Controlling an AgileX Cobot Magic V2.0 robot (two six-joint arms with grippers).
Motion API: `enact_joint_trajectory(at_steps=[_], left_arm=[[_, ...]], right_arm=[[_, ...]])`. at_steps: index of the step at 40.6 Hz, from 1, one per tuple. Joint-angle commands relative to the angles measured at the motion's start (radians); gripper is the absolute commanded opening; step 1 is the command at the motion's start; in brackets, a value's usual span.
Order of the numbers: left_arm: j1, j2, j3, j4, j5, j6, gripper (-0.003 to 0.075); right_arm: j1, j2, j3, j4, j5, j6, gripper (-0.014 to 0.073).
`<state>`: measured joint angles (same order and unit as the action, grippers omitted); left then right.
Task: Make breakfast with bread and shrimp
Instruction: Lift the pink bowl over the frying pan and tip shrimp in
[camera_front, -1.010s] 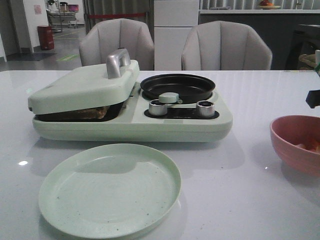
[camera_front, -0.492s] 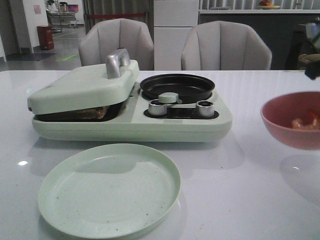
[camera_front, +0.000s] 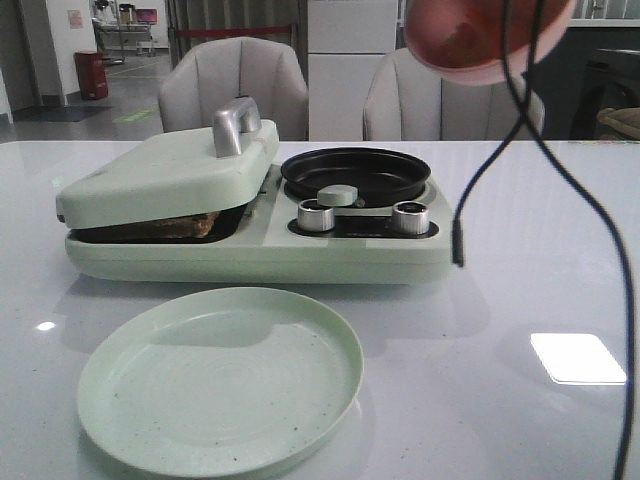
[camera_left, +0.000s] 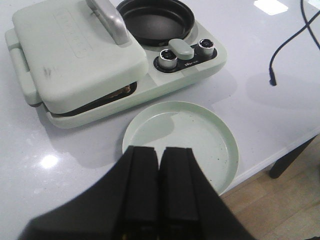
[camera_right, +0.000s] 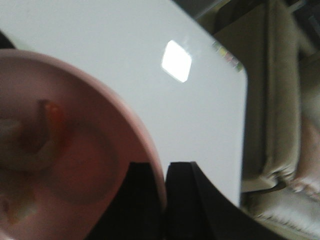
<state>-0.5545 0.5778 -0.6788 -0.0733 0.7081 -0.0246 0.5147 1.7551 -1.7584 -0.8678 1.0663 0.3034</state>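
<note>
Overhead, right hand (camera_right: 165, 200) clamping tilted bowl (camera_front: 480, 35)

My front view is dim and greyish, with a bright rectangular reflection of an overhead light on the glossy counter (camera_front: 560, 200), a smaller glint at its left, and soft shadows under the appliance (camera_front: 260, 215) and plate (camera_front: 220, 378). The pink bowl (camera_front: 485, 35) at the top edge is smeared with motion blur. My right wrist view is blurred and out of focus throughout, while the left wrist view is sharper and brighter.
</note>
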Motion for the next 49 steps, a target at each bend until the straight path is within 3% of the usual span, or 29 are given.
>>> enact_joint_trajectory(at_steps=[1, 11, 21, 41, 49], left_arm=[[-0.007, 0.002, -0.028, -0.010, -0.082, -0.007, 0.0101], [-0.007, 0.002, -0.028, -0.010, -0.082, -0.007, 0.0101], [-0.007, 0.002, -0.028, -0.010, -0.082, -0.007, 0.0101], [-0.007, 0.002, -0.028, -0.010, -0.082, -0.007, 0.0101], [-0.007, 0.002, -0.028, -0.010, -0.082, -0.007, 0.0101]], right_arm=[[0.064, 0.004, -0.077, -0.251, -0.003, 0.058, 0.0045], [0.183, 0.130, -0.097, -0.575, 0.006, 0.169, 0.0045], [0.227, 0.261, -0.097, -0.942, 0.121, 0.296, 0.0045], [0.229, 0.417, -0.101, -0.944, 0.118, 0.299, 0.0045], [0.226, 0.443, -0.117, -0.944, 0.156, 0.235, 0.0045]])
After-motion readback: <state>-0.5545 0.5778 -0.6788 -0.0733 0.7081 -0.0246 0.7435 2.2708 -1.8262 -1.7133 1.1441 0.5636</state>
